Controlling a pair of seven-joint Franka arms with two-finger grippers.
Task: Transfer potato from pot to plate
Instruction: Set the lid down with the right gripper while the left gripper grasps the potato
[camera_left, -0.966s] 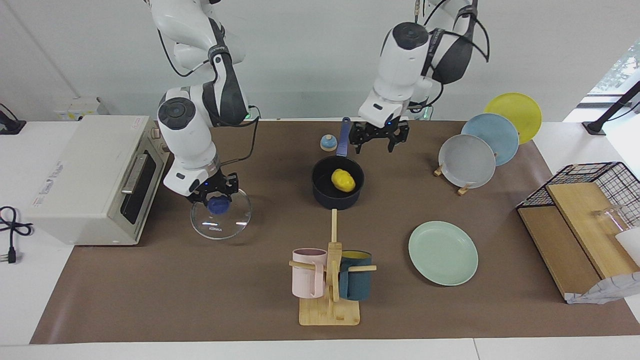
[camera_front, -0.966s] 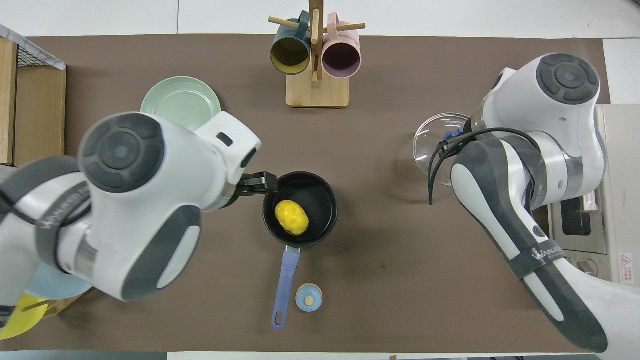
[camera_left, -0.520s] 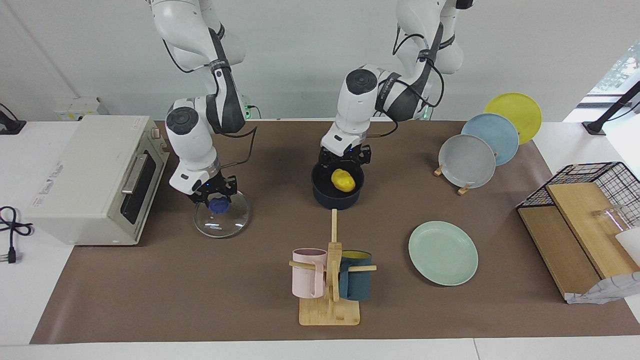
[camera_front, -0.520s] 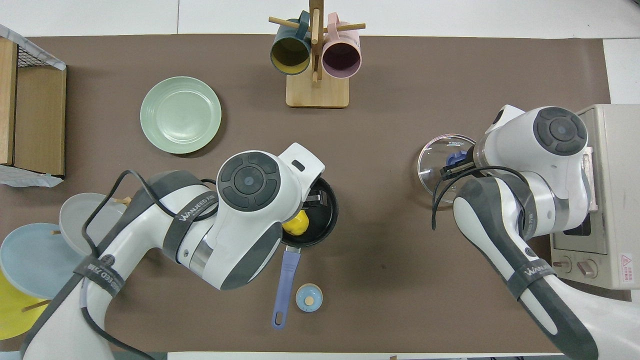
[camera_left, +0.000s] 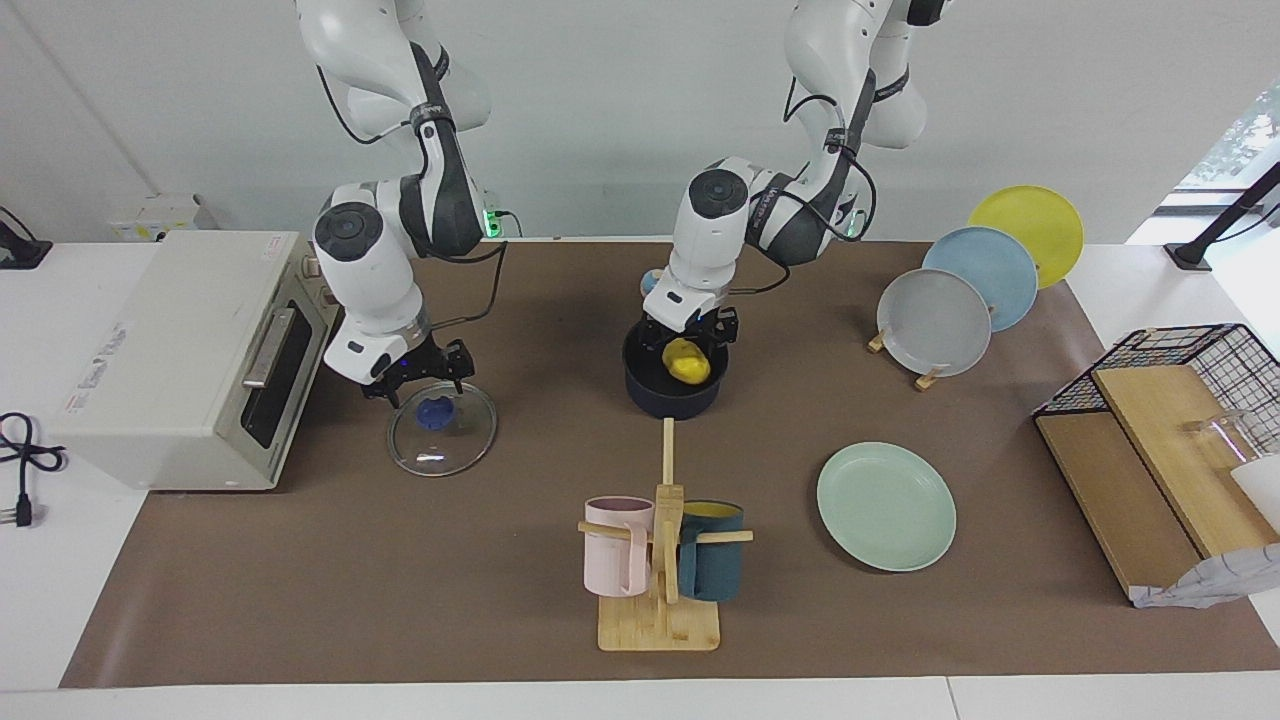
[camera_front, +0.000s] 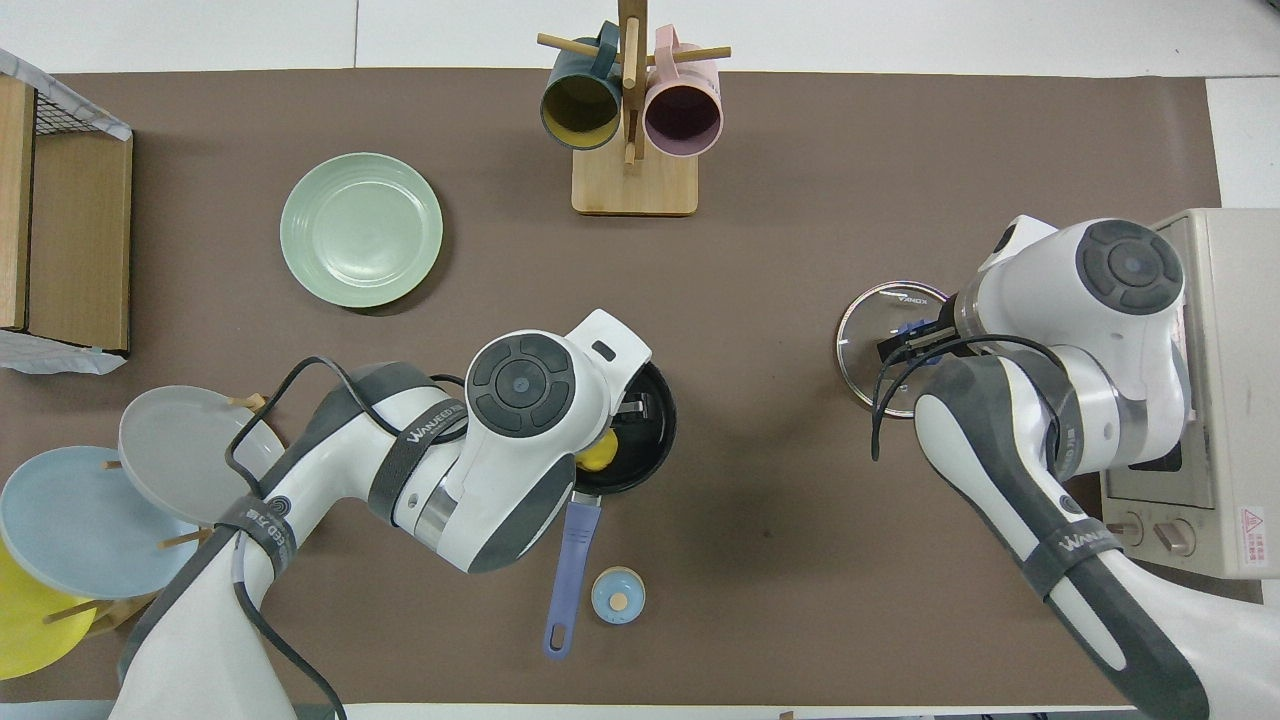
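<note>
Brown-matted table (camera_left: 300, 600): potato transfer at grasp stage, nothing lifted.
Plate (camera_left: 886, 506) lay bare toward the left arm's end, well apart from the pot (camera_left: 675, 385). Left gripper (camera_left: 692, 335) was down at the pot's mouth, fingers spread about the potato (camera_left: 686, 360). Right gripper (camera_left: 415, 375) was moving up, spread, from a glass lid (camera_left: 441, 428) it had just released. Risk: the smooth potato could squirt from an off-centre pinch, or fingers could catch the pot wall.

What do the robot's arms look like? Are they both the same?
Yes, they match. The left arm and the right arm have glossy white rounded shells, dark grey joints and round grey end caps. Black cables loop alongside each. A grey band carries white lettering. The left gripper and right gripper are small and black.
</note>
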